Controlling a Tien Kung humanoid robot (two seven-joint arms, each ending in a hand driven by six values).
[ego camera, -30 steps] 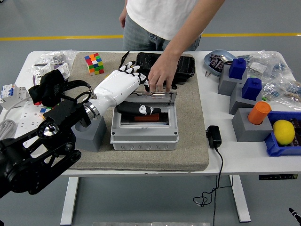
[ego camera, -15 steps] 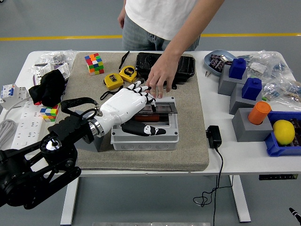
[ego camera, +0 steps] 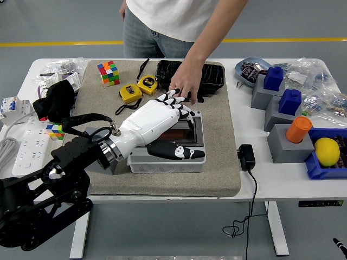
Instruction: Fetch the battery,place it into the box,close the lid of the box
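Now the lid (ego camera: 187,125) has been pressed down onto the box (ego camera: 168,160) by the left hand (ego camera: 162,116), fingers flat and empty, leaving closure nearly done.

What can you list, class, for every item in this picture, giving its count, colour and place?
Box: 1, grey, mat centre, under left hand.
Mat: 1, tan, table centre.
Cubes: 2, multicoloured, one on the mat's far left, one left of the mat.
Tape measures: 2, yellow, far mat.
Tray: 1, black, far mat.
Adapter: 1, black, right of mat.
Blocks: 3, grey, right side.
Lemon: 1, yellow, blue bin at right edge.
Table: 1, white.
Left hand: 1, white, flat on box.
Person's hand: 1, behind box.
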